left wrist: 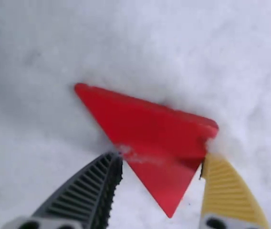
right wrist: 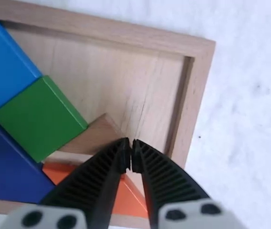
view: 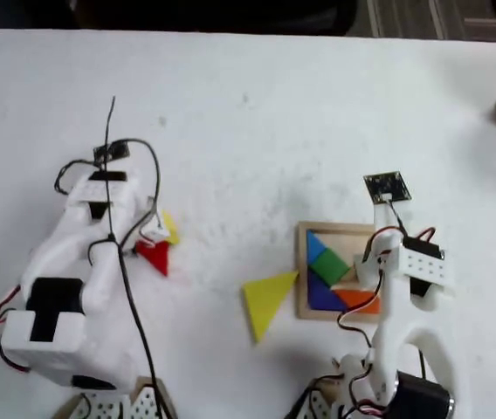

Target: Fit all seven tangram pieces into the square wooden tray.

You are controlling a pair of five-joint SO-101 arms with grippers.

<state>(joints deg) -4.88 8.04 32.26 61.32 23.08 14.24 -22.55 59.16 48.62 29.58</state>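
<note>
On the table (view: 257, 113), the square wooden tray (view: 335, 227) lies at 3 o'clock from the left hand (left wrist: 161, 160), well apart, with the yellow triangle (view: 265, 298) between them. That left hand is clenched on the red triangle (left wrist: 154, 138). The right hand (right wrist: 130, 145), pinched together and empty, hangs over the tray's bare floor.

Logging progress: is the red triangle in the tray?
Out. The red triangle is in the left gripper, well away from the tray.
</note>
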